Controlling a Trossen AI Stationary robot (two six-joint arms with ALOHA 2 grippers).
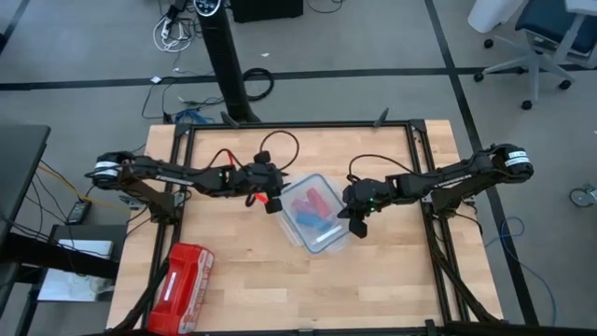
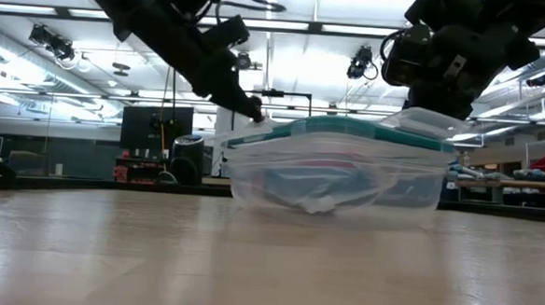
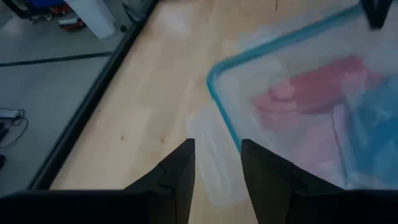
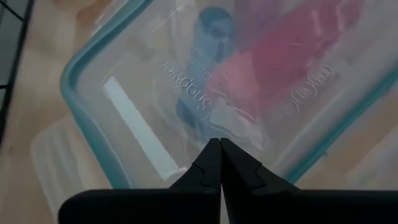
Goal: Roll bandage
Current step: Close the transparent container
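The bright blue bandage (image 1: 313,223) lies inside a clear box with a teal-rimmed lid (image 1: 300,184) at the table's middle. It shows blurred through the lid in the right wrist view (image 4: 213,30). My left gripper (image 3: 217,144) is open at the box's left corner, its fingers on either side of a clear lid flap (image 3: 210,163). My right gripper (image 4: 219,142) is shut and slants down over the lid's right part (image 1: 357,220). My left gripper's fingertip (image 2: 256,110) stands right at the lid's left corner in the low view; I cannot tell whether it touches. My right gripper's shut fingertips come slanting down from the table's right onto the lid's clear top (image 4: 205,118); the gripper itself hides whether they touch.
Red-pink fabric rolls (image 1: 313,199) lie in the box beside the bandage. A red zip pouch (image 1: 182,285) lies near the front left corner. Bare wood shows in front of the box and at the right. A black frame rail (image 1: 298,125) runs round the table.
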